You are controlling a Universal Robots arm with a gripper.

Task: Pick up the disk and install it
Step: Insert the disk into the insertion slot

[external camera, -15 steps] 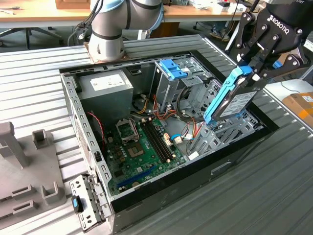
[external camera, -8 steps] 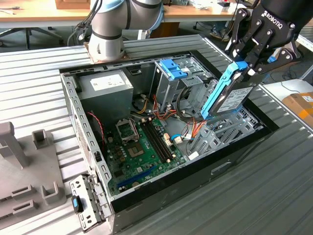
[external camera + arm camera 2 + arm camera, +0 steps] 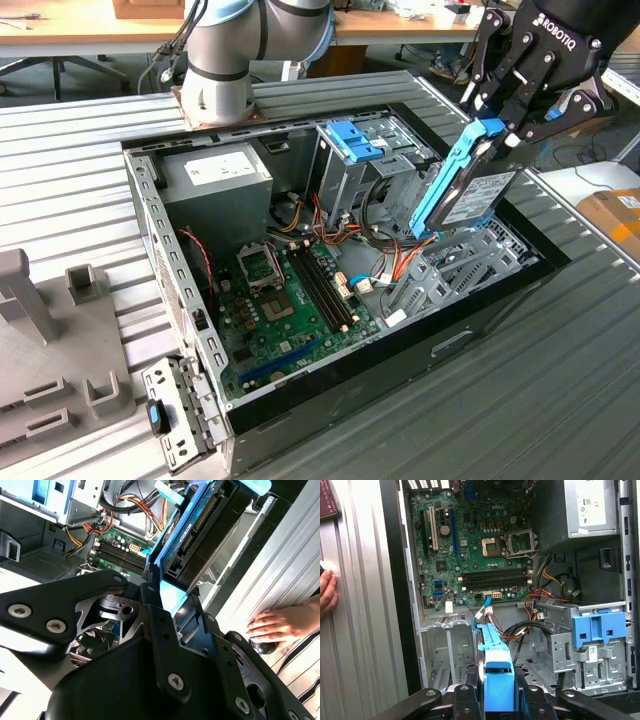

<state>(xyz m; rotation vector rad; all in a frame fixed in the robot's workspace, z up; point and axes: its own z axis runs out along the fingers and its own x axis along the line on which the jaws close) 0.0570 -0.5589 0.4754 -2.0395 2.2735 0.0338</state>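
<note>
The disk (image 3: 468,195), grey with a white label and a bright blue carrier frame, hangs tilted above the open computer case (image 3: 500,310) on the exterior view's right. My black gripper (image 3: 497,133) is shut on its upper end. In the second wrist view the disk (image 3: 200,530) juts out from between my fingers (image 3: 150,610). In the first wrist view its blue carrier edge (image 3: 497,677) points towards the grey metal drive bay (image 3: 447,652) in the case below.
Inside the case lie a green motherboard (image 3: 290,300), a grey power-supply box (image 3: 215,175), loose cables, and a tall metal cage with a blue latch (image 3: 350,140). A person's hand (image 3: 280,622) rests on the ribbed table beside the case. A grey fixture (image 3: 40,340) stands on the exterior view's left.
</note>
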